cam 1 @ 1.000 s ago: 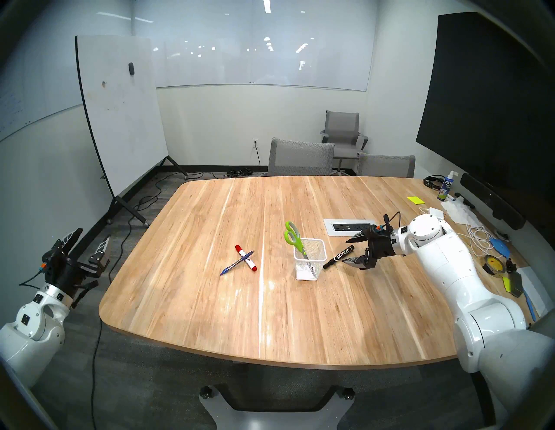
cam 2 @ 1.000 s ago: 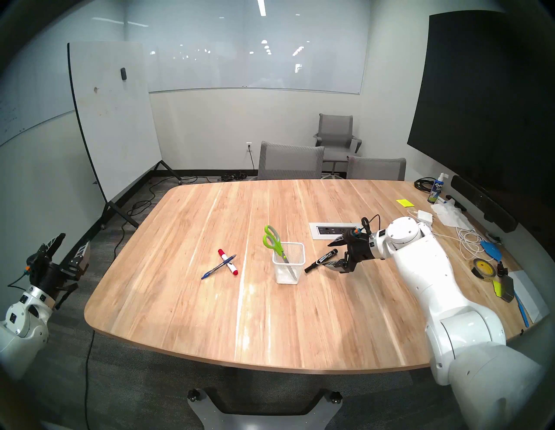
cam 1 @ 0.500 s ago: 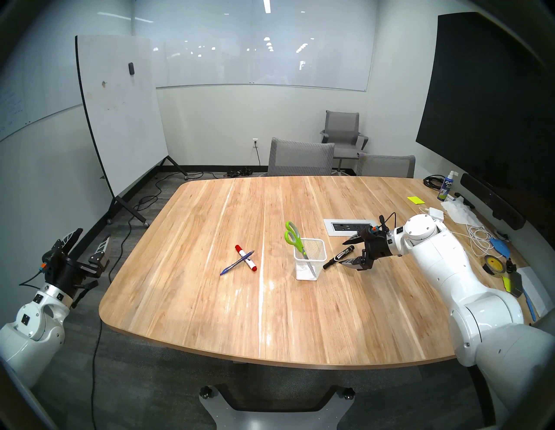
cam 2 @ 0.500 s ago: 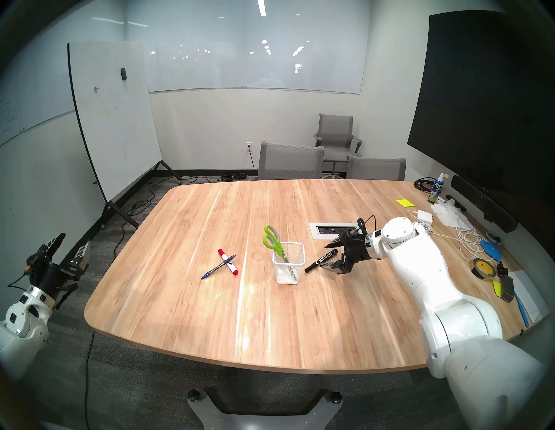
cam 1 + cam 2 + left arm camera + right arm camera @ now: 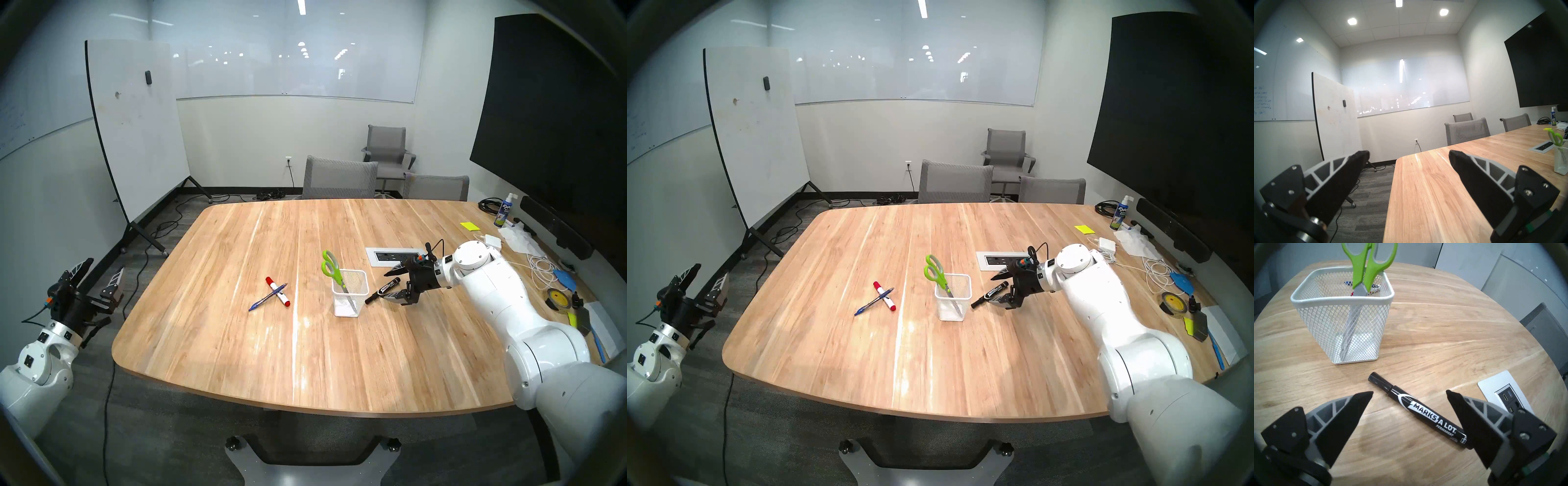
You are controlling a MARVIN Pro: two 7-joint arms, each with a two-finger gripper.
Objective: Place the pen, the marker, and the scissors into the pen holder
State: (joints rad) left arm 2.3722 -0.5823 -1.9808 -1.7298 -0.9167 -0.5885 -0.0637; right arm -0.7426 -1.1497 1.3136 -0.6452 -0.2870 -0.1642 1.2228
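Right wrist view: wooden counter (image 5: 1423,338), black marker (image 5: 1417,410) labelled "MARKS A LOT PERMANENT" between open right jaws; left jaws open too, empty.

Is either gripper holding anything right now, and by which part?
Nothing is held. The right gripper is open over the black marker, which lies on the table; the left gripper is open and empty.

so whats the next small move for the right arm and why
Probably lower the right end effector a little so its open fingers straddle the black marker, then close. The marker lies flat on the table between the fingers, not yet gripped, beside the pen holder, which already holds the scissors.
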